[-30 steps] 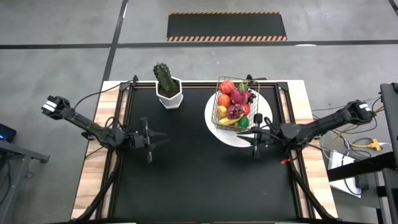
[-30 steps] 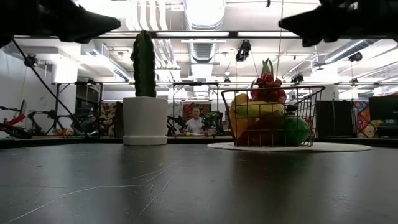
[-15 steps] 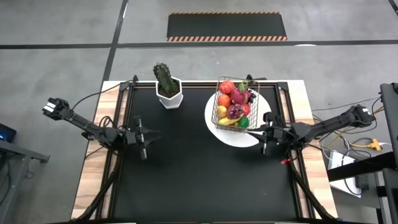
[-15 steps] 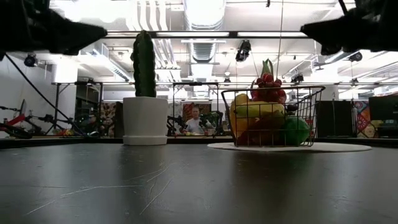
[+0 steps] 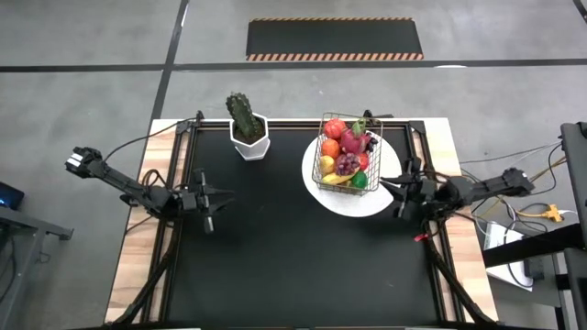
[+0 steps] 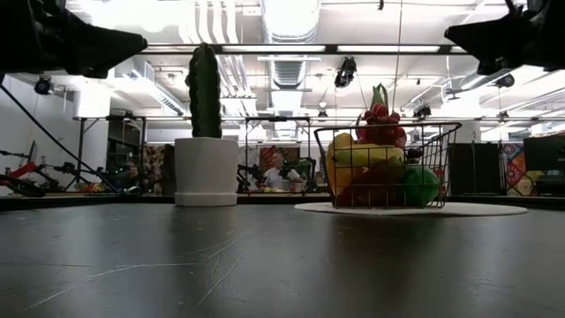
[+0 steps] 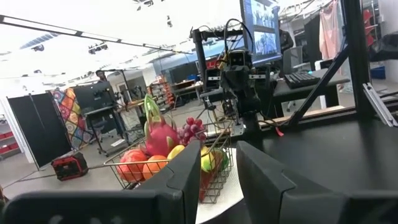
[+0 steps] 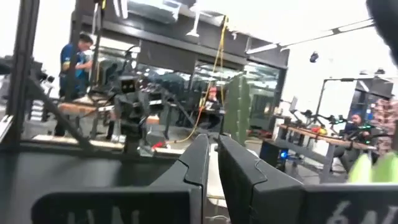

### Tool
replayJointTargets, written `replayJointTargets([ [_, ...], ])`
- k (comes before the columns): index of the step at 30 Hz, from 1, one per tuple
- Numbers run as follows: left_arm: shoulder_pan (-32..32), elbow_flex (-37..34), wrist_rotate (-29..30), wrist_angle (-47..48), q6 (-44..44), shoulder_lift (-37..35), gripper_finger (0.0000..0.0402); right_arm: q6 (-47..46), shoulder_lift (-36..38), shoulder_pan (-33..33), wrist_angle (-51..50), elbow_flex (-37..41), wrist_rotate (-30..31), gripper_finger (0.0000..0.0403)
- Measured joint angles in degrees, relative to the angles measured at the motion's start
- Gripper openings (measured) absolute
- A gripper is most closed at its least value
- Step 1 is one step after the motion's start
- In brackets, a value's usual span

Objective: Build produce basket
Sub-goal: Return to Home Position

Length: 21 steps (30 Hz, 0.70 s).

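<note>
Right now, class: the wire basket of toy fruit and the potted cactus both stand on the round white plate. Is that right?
Not quite: only the wire basket of toy fruit stands on the round white plate. The potted cactus stands off it, on the black table top, as the high view shows.

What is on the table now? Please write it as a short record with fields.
basket: stands on the white plate, right side of the table
fruit: piled inside the basket
cactus: in a white pot, left of the basket
left gripper: over the table's left side, slightly open, holds nothing
right gripper: at the plate's right edge, shut, holds nothing
</note>
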<state>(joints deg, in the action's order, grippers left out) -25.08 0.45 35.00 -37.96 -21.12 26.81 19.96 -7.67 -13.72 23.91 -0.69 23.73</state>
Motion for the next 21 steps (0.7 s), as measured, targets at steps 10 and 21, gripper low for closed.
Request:
replayJointTargets([
  [10, 0.0, -0.1, 0.0, 0.0, 0.0, -0.2, 0.0086, -2.4, 7.5, 0.0, -12.3, 0.0, 0.7, 0.0027],
  [21, 0.0, -0.2, 1.6, 4.7, -0.5, 0.3, 0.0086, -9.4, 5.1, 0.2, -19.9, 0.0, 9.2, 0.0027],
])
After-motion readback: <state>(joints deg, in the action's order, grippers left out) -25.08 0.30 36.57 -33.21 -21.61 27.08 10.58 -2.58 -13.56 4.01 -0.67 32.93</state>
